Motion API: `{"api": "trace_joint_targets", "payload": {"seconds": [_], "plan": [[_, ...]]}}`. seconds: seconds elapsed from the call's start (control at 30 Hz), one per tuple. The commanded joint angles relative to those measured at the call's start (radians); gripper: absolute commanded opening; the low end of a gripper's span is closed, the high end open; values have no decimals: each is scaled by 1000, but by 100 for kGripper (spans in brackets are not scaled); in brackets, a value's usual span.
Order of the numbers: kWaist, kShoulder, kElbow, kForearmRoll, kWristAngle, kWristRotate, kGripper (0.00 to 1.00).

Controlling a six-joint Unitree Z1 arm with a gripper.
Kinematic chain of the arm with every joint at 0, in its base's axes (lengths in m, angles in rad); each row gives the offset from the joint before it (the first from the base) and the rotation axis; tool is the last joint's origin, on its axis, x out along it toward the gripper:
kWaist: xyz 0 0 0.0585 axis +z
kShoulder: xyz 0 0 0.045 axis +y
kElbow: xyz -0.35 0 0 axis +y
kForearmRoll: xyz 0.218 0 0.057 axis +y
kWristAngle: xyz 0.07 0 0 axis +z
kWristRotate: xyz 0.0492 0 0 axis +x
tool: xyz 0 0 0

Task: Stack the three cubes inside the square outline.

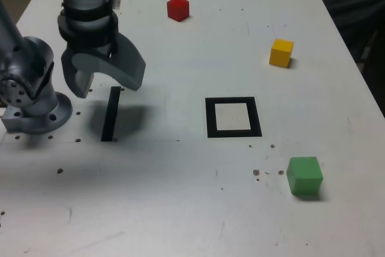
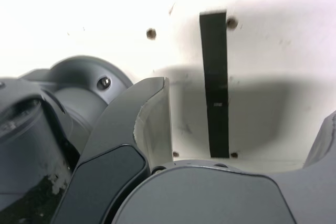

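A red cube (image 1: 178, 9) rests at the far side of the white table. Further to the exterior view's right sits a yellow cube (image 1: 281, 52), and a green cube (image 1: 304, 176) lies near the front right. The square outline (image 1: 233, 117), black with a pale centre, is in the middle and holds nothing. My gripper (image 1: 103, 83) hangs open at the exterior view's left, above a thin black strip (image 1: 110, 114), far from all the cubes. In the wrist view the jaws stand wide apart over the strip (image 2: 215, 85), with nothing between them.
The arm's grey base (image 1: 33, 97) is bolted at the exterior view's left edge. A dark shape (image 1: 355, 10) stands beyond the table's far right corner. Small screw holes dot the table top.
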Motion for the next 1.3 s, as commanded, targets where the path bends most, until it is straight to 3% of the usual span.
{"api": "trace_joint_targets", "payload": {"seconds": [0.0,0.2,0.53,0.83,1.27], "plan": [[34,11,-14,8,17,34,99],[149,28,-56,20,50,155,99],[359,65,-139,30,74,377,99],[578,126,-251,37,73,602,99],[755,266,-429,57,51,766,99]]}}
